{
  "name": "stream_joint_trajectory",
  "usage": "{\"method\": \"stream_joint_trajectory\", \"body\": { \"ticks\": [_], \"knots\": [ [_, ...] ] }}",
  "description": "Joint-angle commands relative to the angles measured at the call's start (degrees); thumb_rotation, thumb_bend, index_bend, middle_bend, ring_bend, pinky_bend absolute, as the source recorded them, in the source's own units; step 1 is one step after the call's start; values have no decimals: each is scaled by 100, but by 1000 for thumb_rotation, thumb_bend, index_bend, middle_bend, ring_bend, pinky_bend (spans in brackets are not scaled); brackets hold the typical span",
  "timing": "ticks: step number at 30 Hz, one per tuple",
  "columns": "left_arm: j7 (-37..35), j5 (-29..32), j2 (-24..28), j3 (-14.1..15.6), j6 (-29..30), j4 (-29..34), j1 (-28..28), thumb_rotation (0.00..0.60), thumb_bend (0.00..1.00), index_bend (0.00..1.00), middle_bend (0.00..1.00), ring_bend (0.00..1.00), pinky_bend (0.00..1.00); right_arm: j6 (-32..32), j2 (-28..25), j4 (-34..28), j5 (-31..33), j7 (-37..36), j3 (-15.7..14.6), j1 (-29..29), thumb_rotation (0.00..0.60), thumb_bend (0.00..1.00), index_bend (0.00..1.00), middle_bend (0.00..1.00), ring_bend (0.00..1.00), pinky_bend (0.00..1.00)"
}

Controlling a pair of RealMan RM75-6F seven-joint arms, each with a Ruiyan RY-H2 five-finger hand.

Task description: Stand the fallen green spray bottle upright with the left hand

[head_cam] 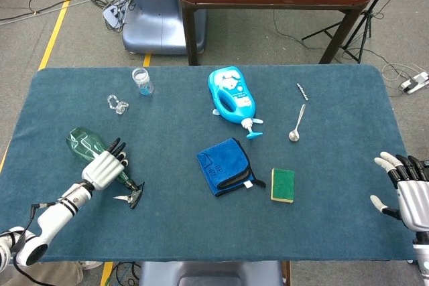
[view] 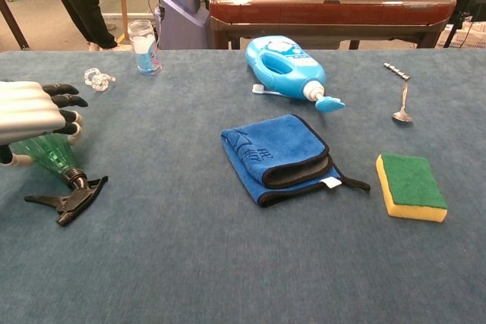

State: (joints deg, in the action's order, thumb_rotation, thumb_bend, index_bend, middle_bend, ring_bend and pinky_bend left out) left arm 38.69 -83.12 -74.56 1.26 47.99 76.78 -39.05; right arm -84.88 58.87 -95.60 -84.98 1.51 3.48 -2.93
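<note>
The green spray bottle [head_cam: 80, 143] lies on its side near the table's left edge, its black trigger head [head_cam: 131, 196] pointing toward the front. My left hand [head_cam: 103, 168] lies over the bottle's middle. In the chest view the left hand [view: 34, 110] covers the green spray bottle [view: 50, 154] from above, fingers curled over its far side and thumb under its near side. The trigger head [view: 68, 196] rests on the table. My right hand [head_cam: 405, 191] hovers at the table's right edge, fingers spread, holding nothing.
A blue detergent bottle [head_cam: 232, 95] lies at the back centre. A folded blue cloth [head_cam: 224, 166] and a green-and-yellow sponge [head_cam: 283, 185] sit mid-table. A spoon [head_cam: 296, 125], a small glass jar [head_cam: 141, 81] and a clear plastic piece [head_cam: 117, 104] lie further back.
</note>
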Motion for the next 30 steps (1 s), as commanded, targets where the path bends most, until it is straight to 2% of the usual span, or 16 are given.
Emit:
{"method": "stream_joint_trajectory", "body": {
  "ticks": [1,7,14,25,30],
  "knots": [
    [29,32,-29,-4,25,-14,3,600,328,426,315,114,0,1,0,1,-1,-1,-2,2,600,179,211,165,88,91],
    [-267,-52,-82,1,156,-120,12,600,352,516,414,194,0,-16,-7,-10,-18,-9,2,4,600,179,211,165,88,91],
    [-1421,-112,140,-161,385,66,17,600,359,538,441,222,0,-38,-19,-41,-41,5,7,5,600,179,211,165,88,91],
    [-4700,115,841,-754,614,995,45,600,360,535,456,236,2,-49,-24,-65,-74,1,3,3,600,179,211,165,88,91],
    [-6390,35,937,-951,622,1246,10,600,361,518,456,231,3,-66,-31,-82,-84,22,-1,11,600,179,211,165,88,92]
  ]
}}
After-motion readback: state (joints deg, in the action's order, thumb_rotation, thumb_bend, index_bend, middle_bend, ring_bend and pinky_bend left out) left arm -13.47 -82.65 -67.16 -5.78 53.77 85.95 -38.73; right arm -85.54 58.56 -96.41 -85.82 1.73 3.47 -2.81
